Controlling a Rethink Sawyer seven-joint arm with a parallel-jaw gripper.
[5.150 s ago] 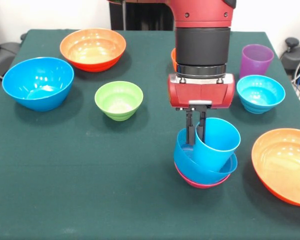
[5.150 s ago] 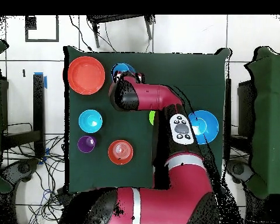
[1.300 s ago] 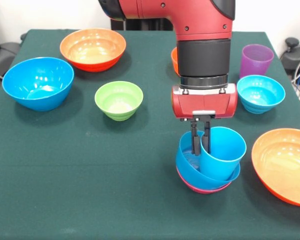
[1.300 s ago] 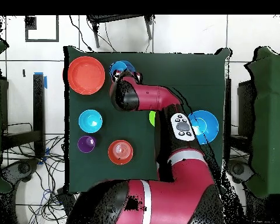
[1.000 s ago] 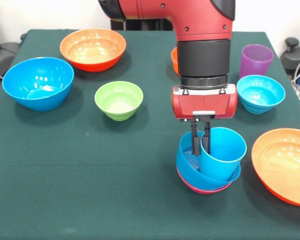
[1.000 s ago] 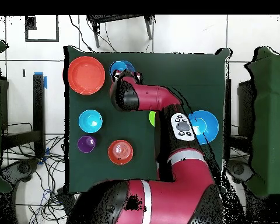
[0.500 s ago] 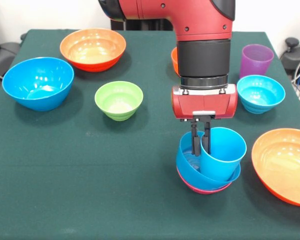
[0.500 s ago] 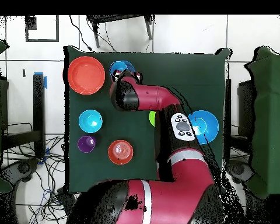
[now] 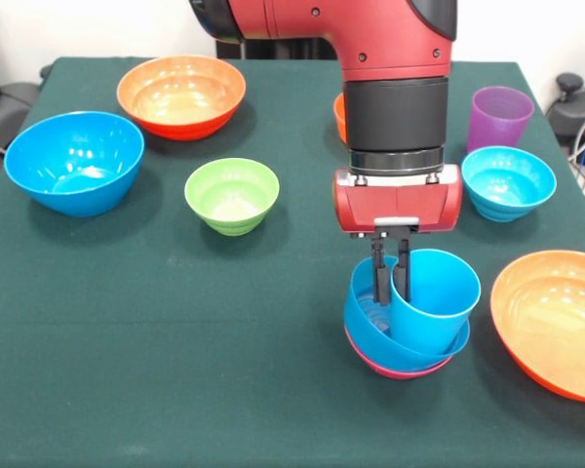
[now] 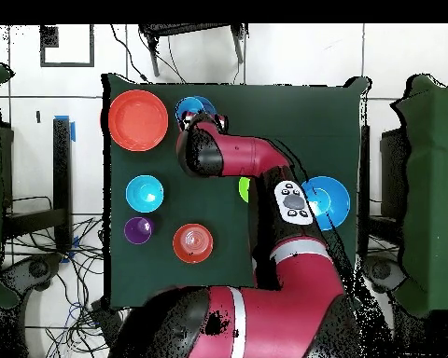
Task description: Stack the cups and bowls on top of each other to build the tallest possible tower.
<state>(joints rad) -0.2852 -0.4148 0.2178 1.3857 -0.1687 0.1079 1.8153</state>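
The tower (image 9: 400, 341) stands at the front right of centre: a pink bowl (image 9: 395, 369) at the base, a blue bowl (image 9: 368, 327) nested in it, and the light blue cup (image 9: 431, 297) upright inside that. My gripper (image 9: 390, 285) comes down at a tilt, its fingers (image 9: 378, 278) shut across the cup's left wall. In the overhead view the tower (image 10: 192, 108) is partly hidden under my wrist. The purple cup (image 9: 500, 115) (image 10: 138, 230) stands apart at the far right.
Loose bowls lie around: green (image 9: 232, 193), large blue (image 9: 74, 159) (image 10: 326, 202), orange (image 9: 181, 93) at the far left, big orange (image 9: 556, 317) (image 10: 139, 119) at the right edge, cyan (image 9: 508, 180) (image 10: 145, 194). Another orange bowl (image 9: 339, 115) (image 10: 192, 242) is mostly behind my arm.
Five seconds ago the light blue cup hung tilted in my gripper; it now sits upright and lower in the blue bowl. Over the last second nothing has moved.
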